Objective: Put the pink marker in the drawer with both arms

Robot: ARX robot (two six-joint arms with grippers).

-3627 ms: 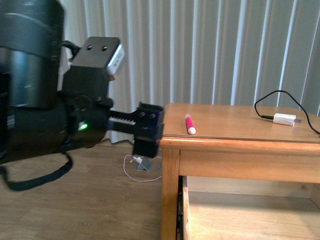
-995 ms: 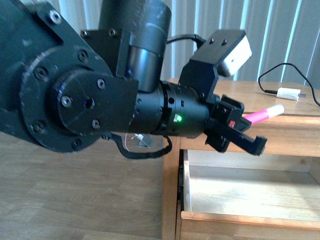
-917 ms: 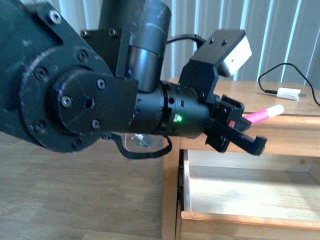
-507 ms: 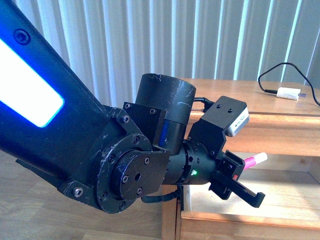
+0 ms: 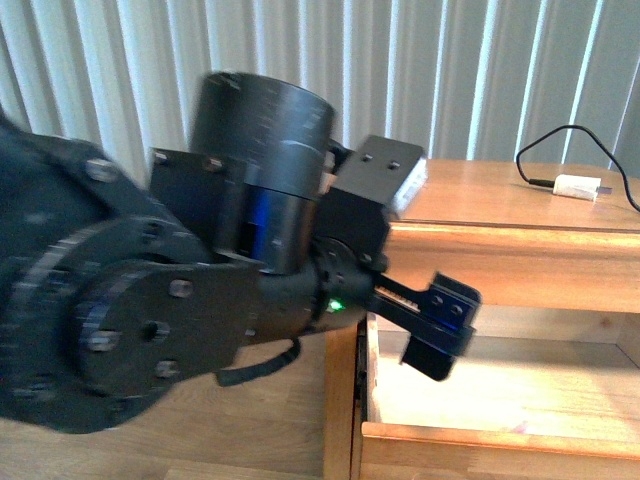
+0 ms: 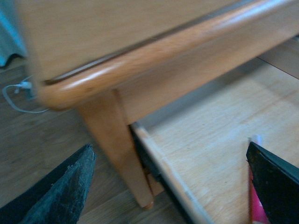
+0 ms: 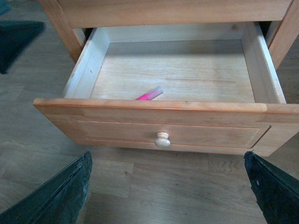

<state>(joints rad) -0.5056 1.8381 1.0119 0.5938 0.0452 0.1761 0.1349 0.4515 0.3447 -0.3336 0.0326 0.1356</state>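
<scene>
the pink marker (image 7: 149,94) lies flat on the pale floor of the open drawer (image 7: 210,106), left of centre, just behind the front panel and angled with its white tip toward the back. the round knob (image 7: 162,139) sits just below it on the front. the left fingers (image 6: 60,186) hang spread wide and empty by the drawer's near corner, with the marker beside one of them. the right fingers (image 7: 60,191) are also parted, holding nothing, out in front of the drawer over the wooden floor (image 7: 163,196). in the front view the bulky left arm (image 5: 200,300) blocks the left part of the drawer and the front panel hides most of the marker. a white plug adapter (image 5: 575,186) with a black cable (image 5: 545,190) rests on the counter (image 5: 500,205).
</scene>
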